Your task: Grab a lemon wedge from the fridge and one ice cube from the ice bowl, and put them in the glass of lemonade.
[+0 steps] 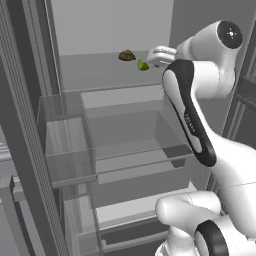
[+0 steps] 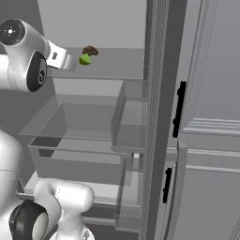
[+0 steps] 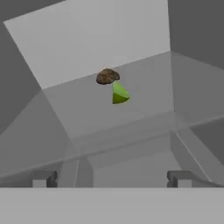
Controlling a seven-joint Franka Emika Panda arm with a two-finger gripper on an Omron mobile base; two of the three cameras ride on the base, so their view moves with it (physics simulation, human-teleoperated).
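Observation:
The fridge [image 1: 110, 25] stands open, with its pale grey inside ahead of me. A small yellow-green lemon wedge [image 1: 143, 65] [image 2: 85, 59] [image 3: 119, 94] lies on the upper clear shelf. My gripper [image 1: 151, 59] [image 2: 71, 62] [image 3: 111, 179] is open at shelf height, a short way in front of the wedge and not touching it. Nothing is between its fingertips [image 3: 43, 179]. The ice bowl and the glass of lemonade are out of view.
A brown lump [image 1: 127, 55] [image 2: 90, 50] [image 3: 107, 76] sits right behind the wedge, touching or nearly touching it. Below are a clear drawer [image 1: 135, 135] and further shelves. Clear door bins [image 1: 65, 140] [image 2: 129, 117] flank the opening. Grey cabinets with black handles [image 2: 180, 108] stand to the right.

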